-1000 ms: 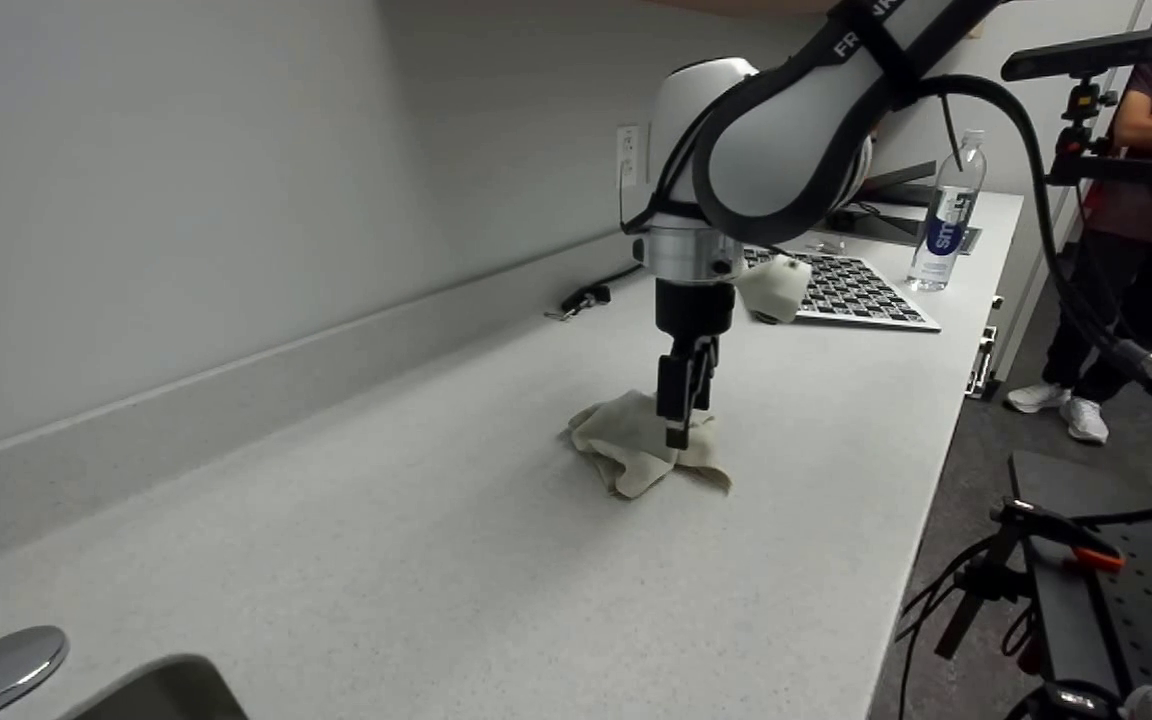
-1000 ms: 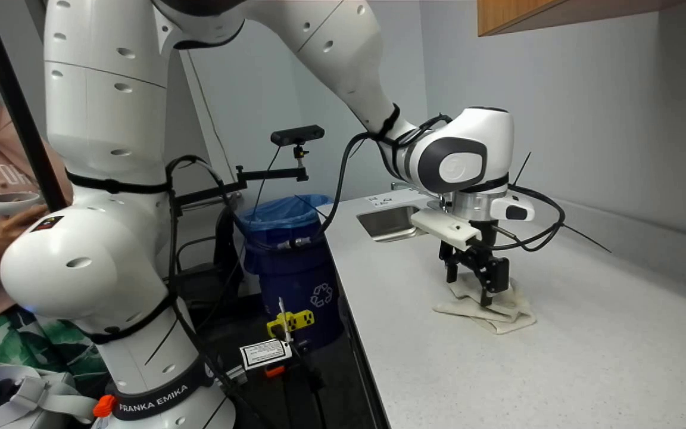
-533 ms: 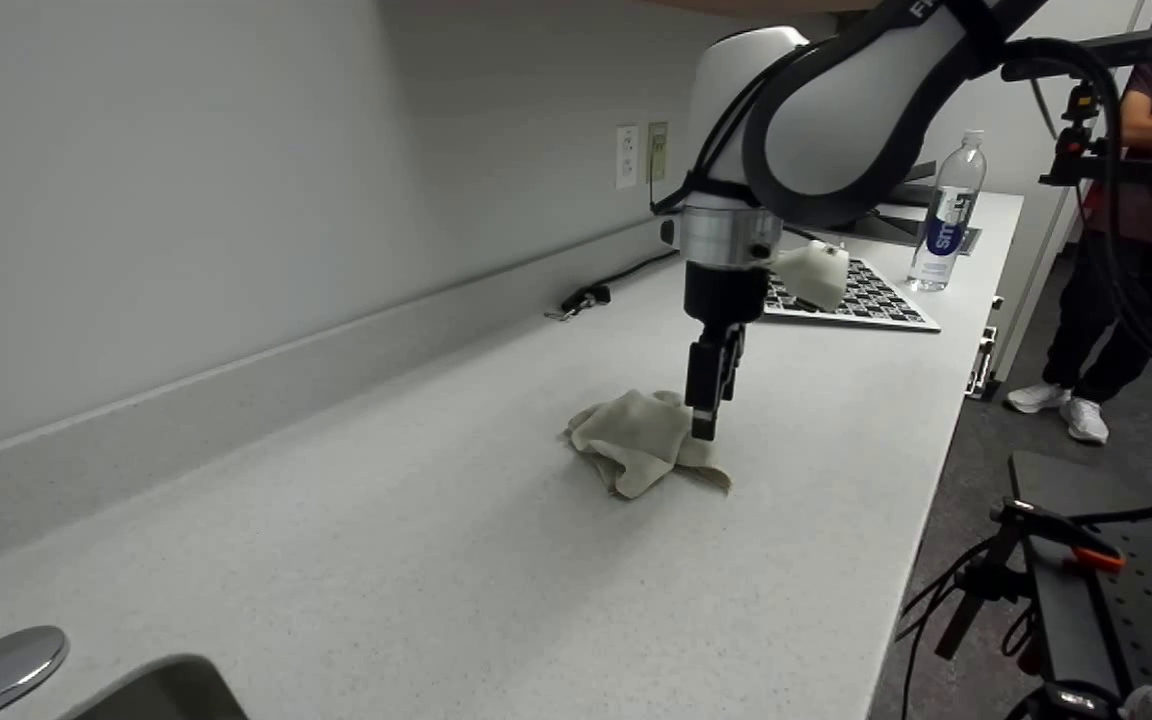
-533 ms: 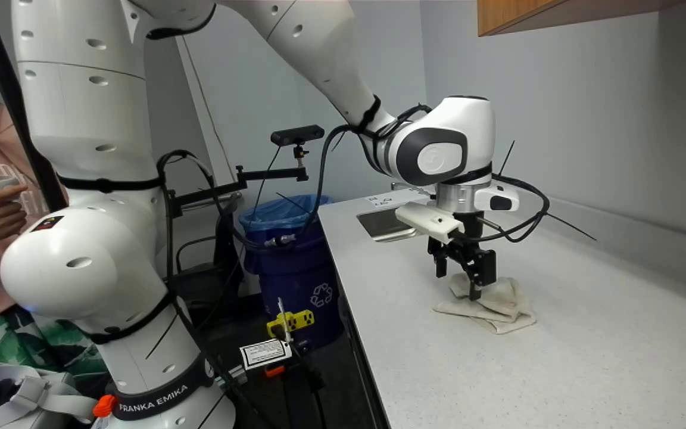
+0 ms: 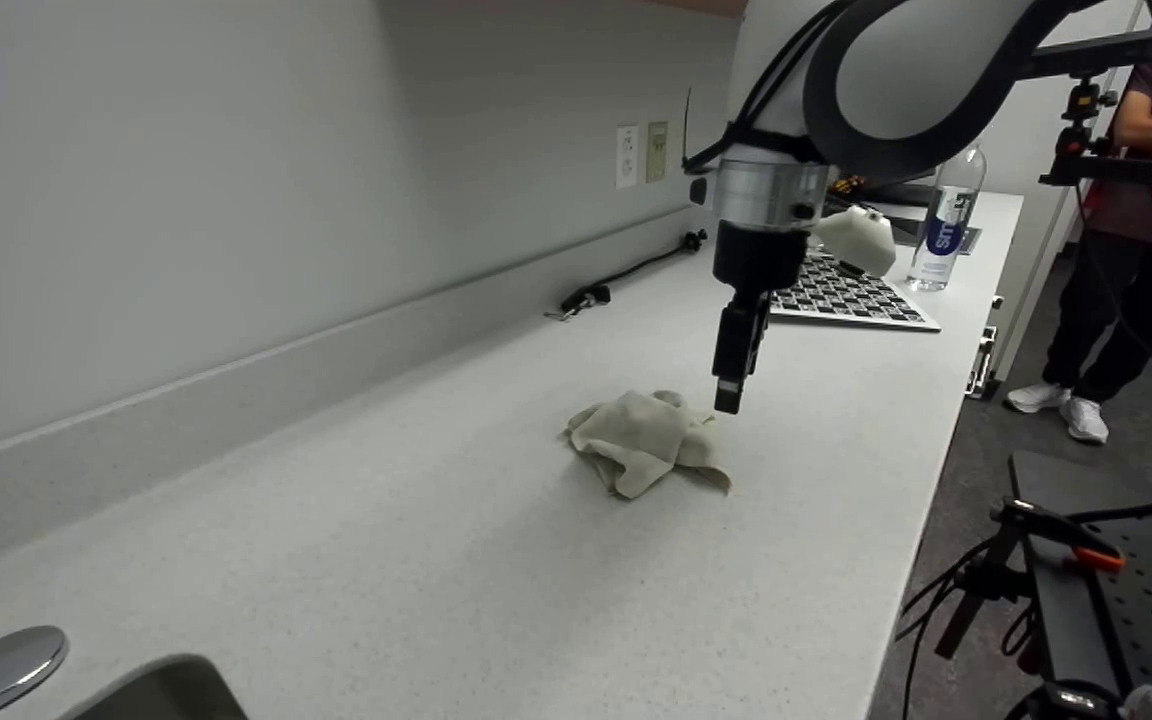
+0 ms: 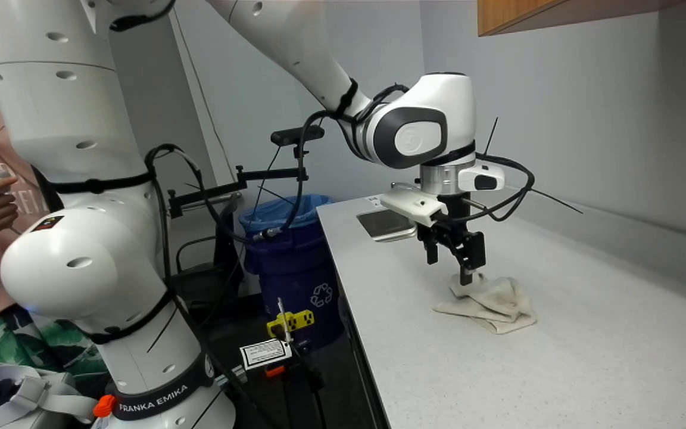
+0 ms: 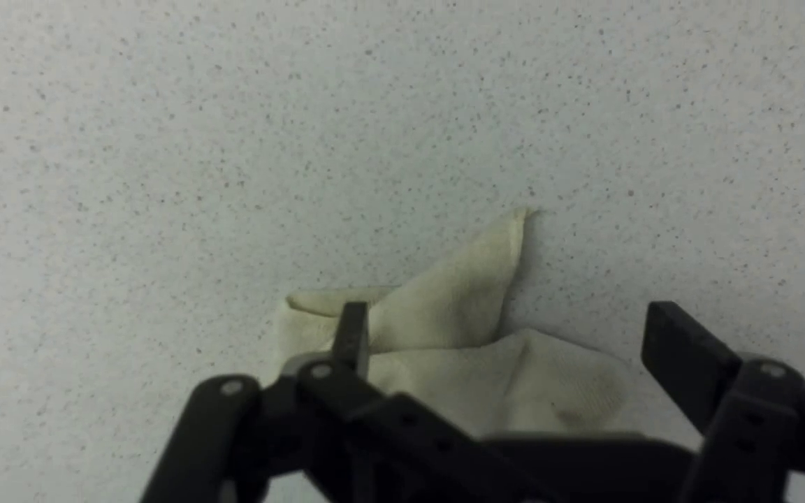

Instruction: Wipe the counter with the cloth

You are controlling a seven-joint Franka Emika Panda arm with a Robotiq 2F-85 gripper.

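1. Step: reads as between grips. Not wiping right now. Pre-grasp or post-release, can't tell which from how things lie.
2. Gripper point(image 7: 507, 334): spread wide in wrist view, pinching nothing. Hanging just above and beside the cloth point(image 5: 641, 440), clear of the counter point(image 5: 386, 580).
3. Next, if more wiping due: shift over the raised middle, lower straight down, clamp a good bunch of folds, press lightly, drag along the counter. If done: just climb clear.
4. Don't clamp from here: one fingertip point(image 7: 352, 332) in front of fabric in wrist view, the other past the edge over bare counter. Likely to catch only a fringe, or miss.
5. Cloth: lying on the counter, between backsplash point(image 5: 236, 412) and front edge in an exterior view.
6. Look: cream-beige, soft, bunched rather than flat. Tented middle, lobes splayed around, near edge curled. Pointed corner sticking out past the folds in wrist view; rest partly hidden behind the gripper. Plenty to pinch; likely to ruck up under a drag.
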